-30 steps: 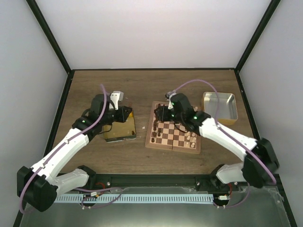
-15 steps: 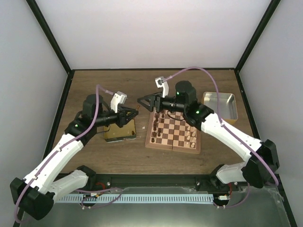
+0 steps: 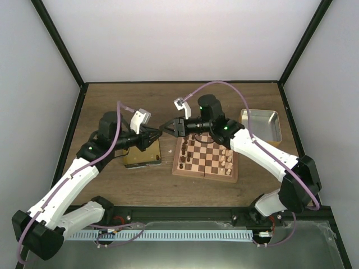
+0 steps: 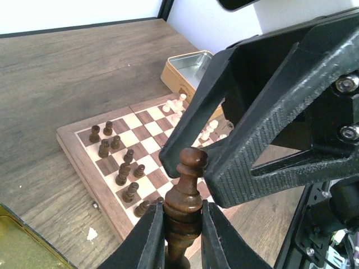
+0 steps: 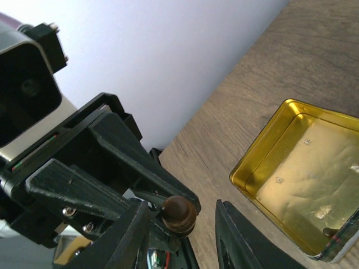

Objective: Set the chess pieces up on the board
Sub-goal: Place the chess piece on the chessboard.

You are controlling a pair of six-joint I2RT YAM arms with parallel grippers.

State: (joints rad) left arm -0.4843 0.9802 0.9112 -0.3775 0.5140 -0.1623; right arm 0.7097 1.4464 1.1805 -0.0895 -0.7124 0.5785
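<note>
Nearest the arm bases, the shallow gold metal tin lies on the left and the square checkered wooden chessboard sits near it on the right, both flat on the brown wooden tabletop. Some dark brown chessmen and pale cream chessmen already stand on the board in loose groups, so the layout is not finished.

A little beyond, above the gap between tin and board, the two arms meet in mid-air. The left claw is pinching the stem of a tall dark brown turned chess piece, whose head points out toward the other arm. The right claw is spread either side of that knobbed head and is not clamped on it.

It looks like a hand-over. To do it well, I'd say the right claw should close squarely on the neck before the left lets go, then draw straight away so the piece doesn't twist.

Furthest back sits the open silver tin, near the board's far right corner.
</note>
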